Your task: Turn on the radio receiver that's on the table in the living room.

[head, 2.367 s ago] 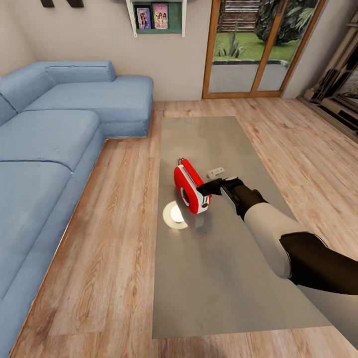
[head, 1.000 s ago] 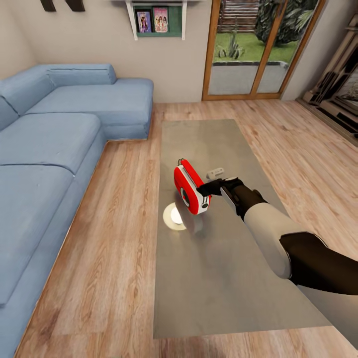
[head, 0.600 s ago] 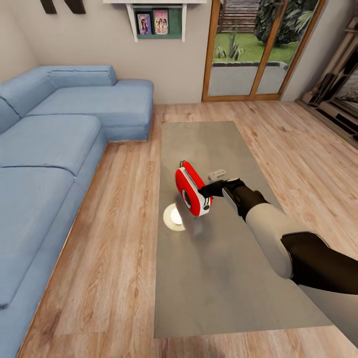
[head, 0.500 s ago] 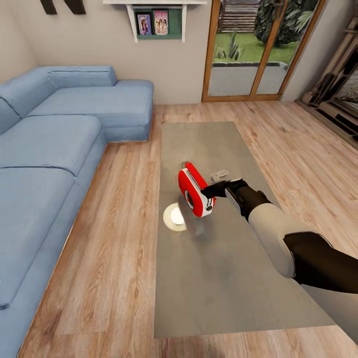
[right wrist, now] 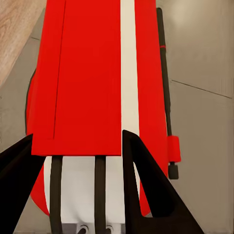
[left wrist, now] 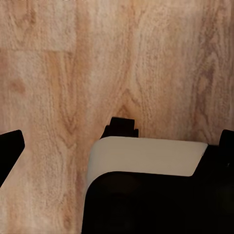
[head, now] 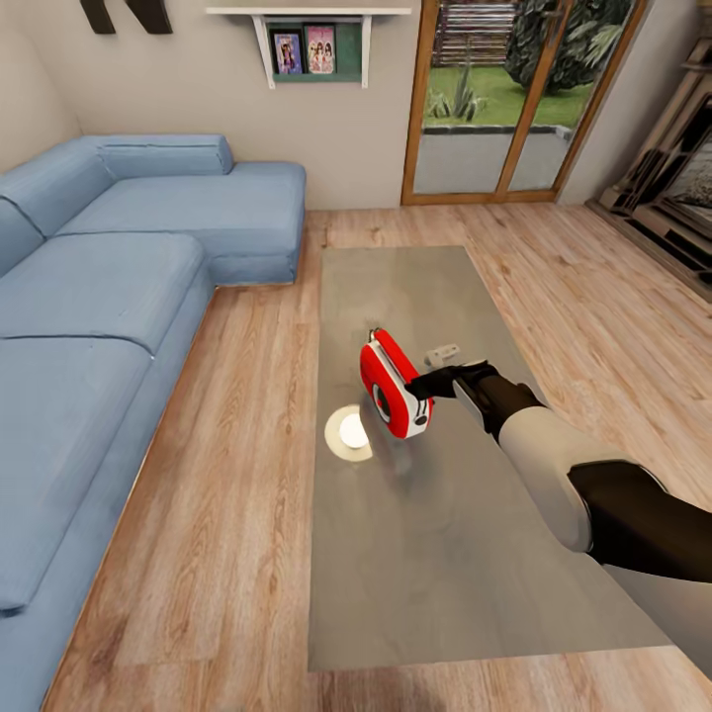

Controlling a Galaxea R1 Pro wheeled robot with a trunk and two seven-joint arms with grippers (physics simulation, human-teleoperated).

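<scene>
The radio [head: 394, 398] is held just above the table [head: 435, 534], near the middle of the grey top and tilted, with its dial face toward the camera. The right gripper [head: 427, 384] is closed on the radio's near end; in the wrist view its two black fingers [right wrist: 146, 185] sit on either side of the red and white body [right wrist: 97, 83]. A small grey gadget [head: 442, 352] lies just behind the gripper. A round light reflection [head: 350, 431] shines on the table beside the radio. The blue sofa [head: 109, 287] is to the left. The left gripper [left wrist: 117, 146] is over wood floor [left wrist: 122, 58]; I cannot tell its state.
</scene>
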